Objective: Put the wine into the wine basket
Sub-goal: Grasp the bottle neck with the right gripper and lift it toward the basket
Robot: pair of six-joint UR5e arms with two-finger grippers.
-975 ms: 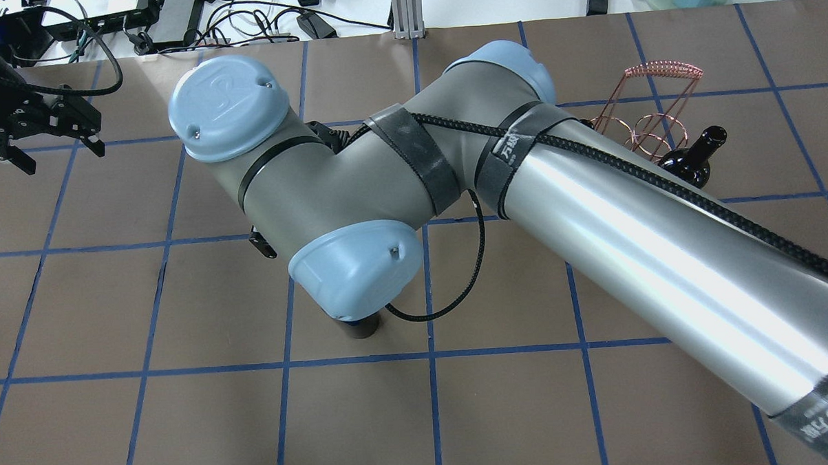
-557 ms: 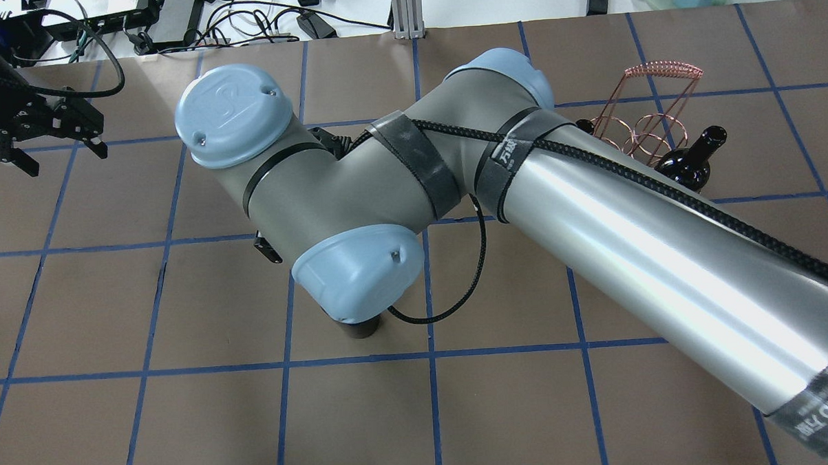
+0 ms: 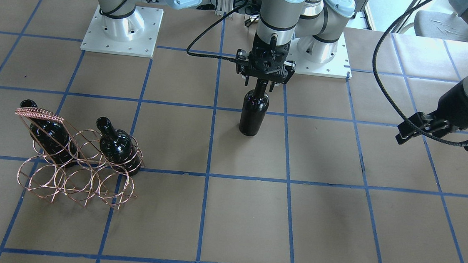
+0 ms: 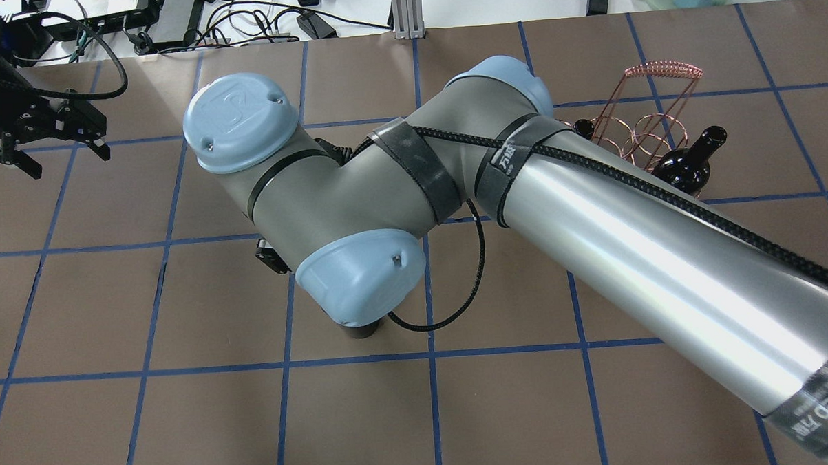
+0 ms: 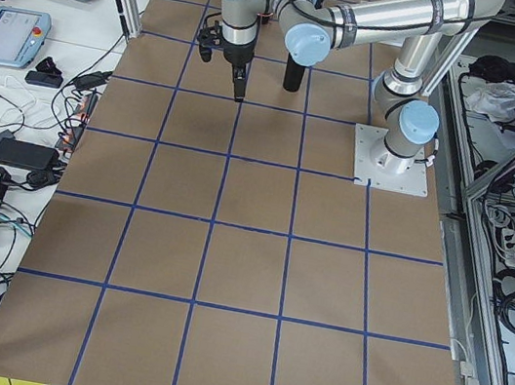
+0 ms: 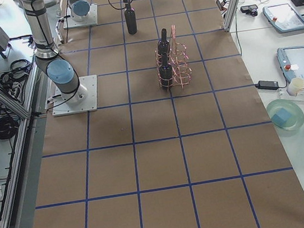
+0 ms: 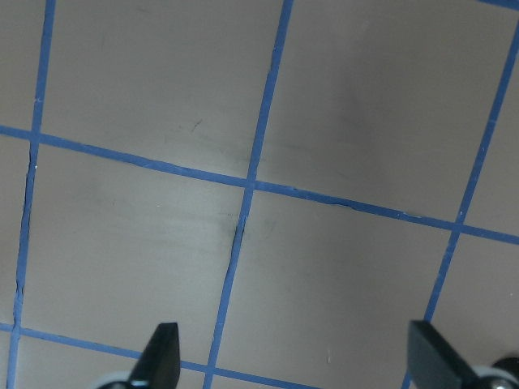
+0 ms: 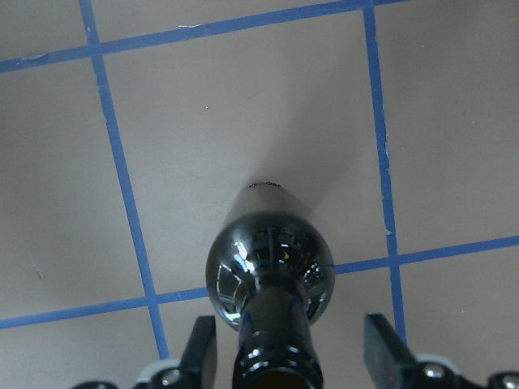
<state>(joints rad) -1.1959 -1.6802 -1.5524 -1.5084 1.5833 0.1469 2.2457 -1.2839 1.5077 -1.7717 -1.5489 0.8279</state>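
Observation:
A near-black wine bottle (image 3: pixel 254 112) stands upright on the brown table near the robot's base; it also shows in the right wrist view (image 8: pixel 272 259). My right gripper (image 3: pixel 262 85) is over it, its fingers (image 8: pixel 200 350) on either side of the neck with small gaps, closing. The copper wire wine basket (image 3: pixel 76 169) stands at the far right of the overhead view (image 4: pixel 647 111) and holds two more bottles (image 3: pixel 48 133) (image 3: pixel 117 145). My left gripper (image 4: pixel 67 158) is open and empty, far off at the table's left side; it also shows in the left wrist view (image 7: pixel 296 356).
The table (image 3: pixel 335 223) is brown paper with a blue tape grid. The right arm's elbow and forearm (image 4: pixel 593 233) hide the standing bottle from above, apart from its base (image 4: pixel 361 328). Cables and devices (image 4: pixel 172 21) lie beyond the far edge.
The right arm's wrist and elbow have shifted slightly to the right and toward the near edge in the overhead view. The bottle's base has stayed put. The left gripper has not moved.

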